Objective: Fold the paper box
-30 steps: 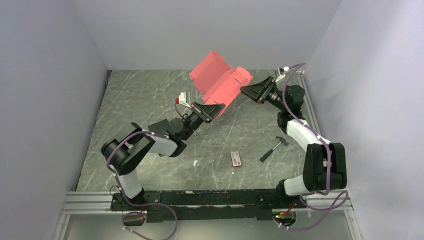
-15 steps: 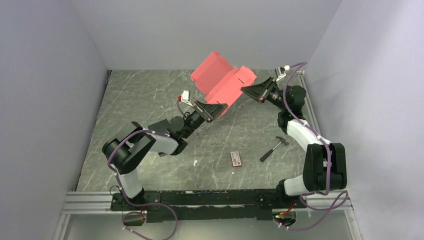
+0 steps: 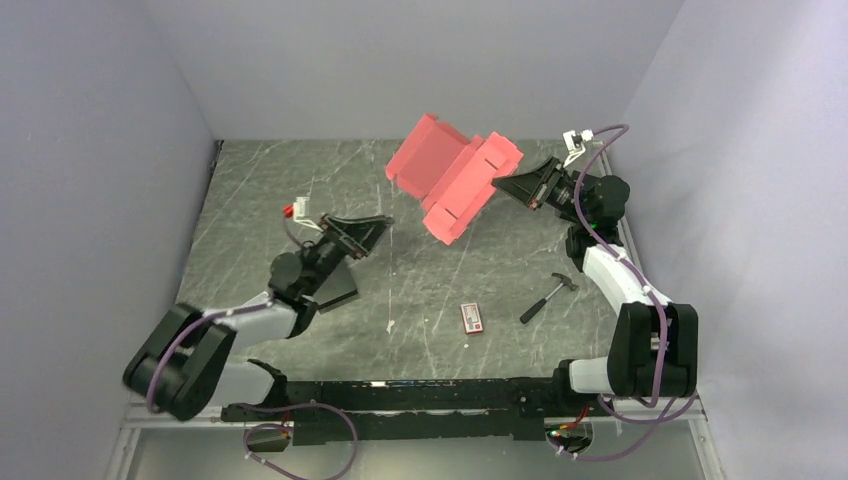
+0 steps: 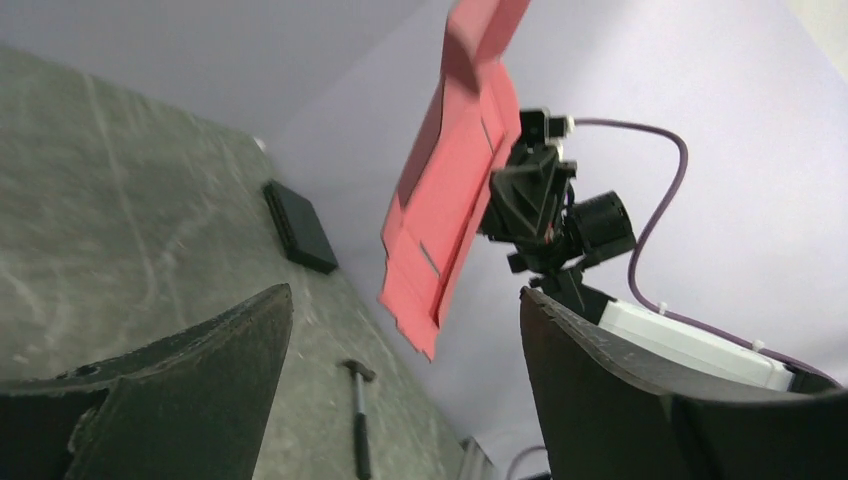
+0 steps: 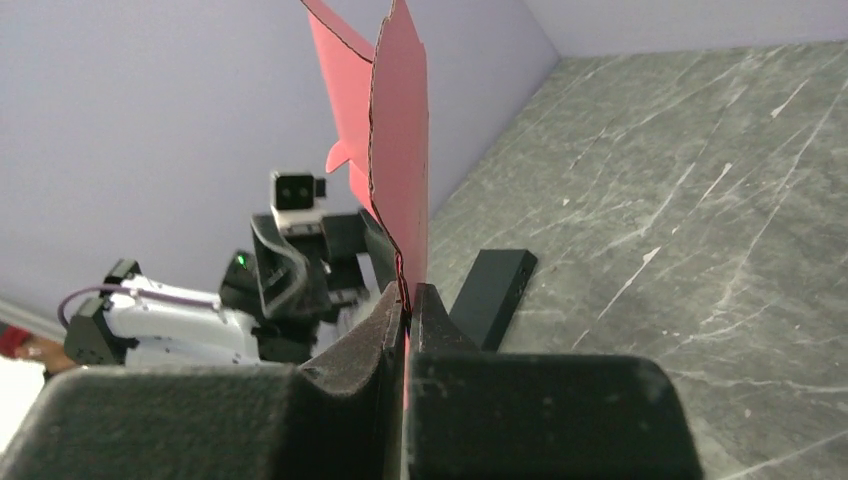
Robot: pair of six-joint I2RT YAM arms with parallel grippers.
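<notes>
While right gripper [image 3: 497, 183] pinches paper box [image 3: 450, 180] edge aloft, left gripper [image 3: 376, 230] wide, apart

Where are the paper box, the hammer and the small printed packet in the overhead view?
paper box [image 3: 455, 176], top external view, centre of the pink sheet.
hammer [image 3: 545, 299], top external view, on its handle.
printed packet [image 3: 472, 318], top external view, its middle.

The right pincer [image 3: 503, 184] is clamped on the right edge of the pink paper box [image 3: 450, 180], holding it tilted above the surface [image 3: 255, 200]. The left pincer [image 3: 372, 233] gapes wide, well apart from the box. A hammer [image 3: 547, 297] and a small packet [image 3: 472, 318] lie nearer.
</notes>
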